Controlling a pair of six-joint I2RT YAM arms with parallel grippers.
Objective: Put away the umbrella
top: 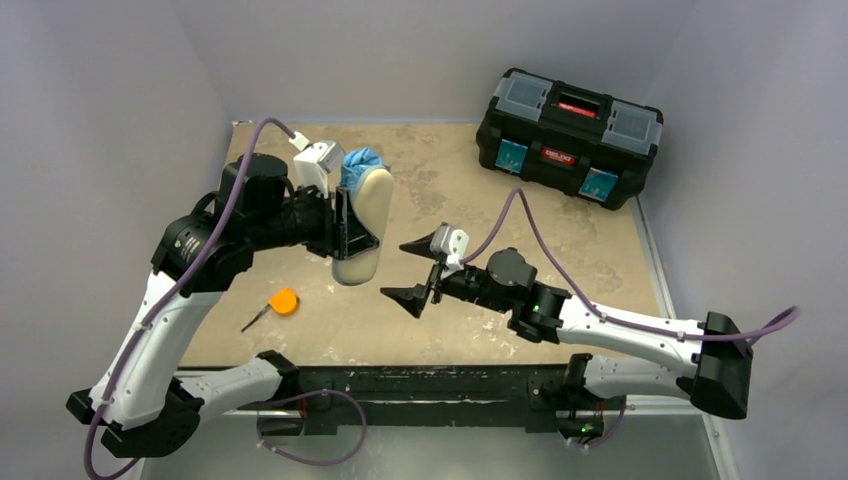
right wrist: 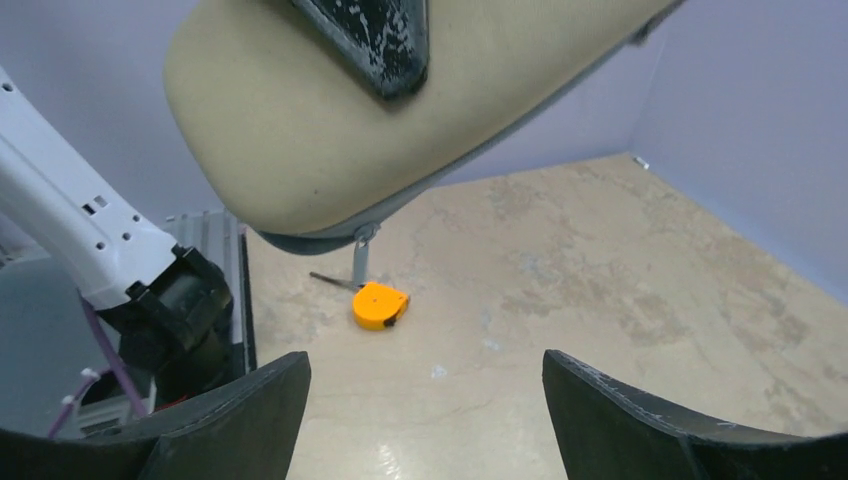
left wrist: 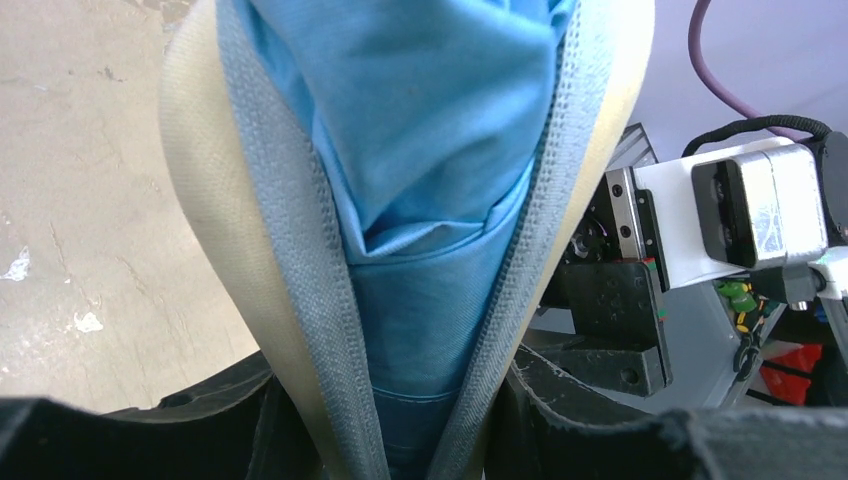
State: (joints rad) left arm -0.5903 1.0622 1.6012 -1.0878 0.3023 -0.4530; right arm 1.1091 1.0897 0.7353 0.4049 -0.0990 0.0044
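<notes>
My left gripper [top: 352, 228] is shut on the grey-beige oblong case [top: 366, 215] and holds it above the table. The light blue umbrella [top: 358, 166] sits folded inside the case and sticks out of its far end. In the left wrist view the blue fabric [left wrist: 430, 200] fills the gap between the case's open zipper edges [left wrist: 300, 250]. My right gripper [top: 420, 272] is open and empty, just right of the case. In the right wrist view the case [right wrist: 330, 130] hangs above the open fingers [right wrist: 230, 415], its zipper pull [right wrist: 360, 255] dangling.
A small orange tape measure [top: 284, 302] lies on the table near the front left, also in the right wrist view [right wrist: 379, 305]. A black toolbox [top: 568, 137], lid shut, stands at the back right. Grey walls close in the table's sides.
</notes>
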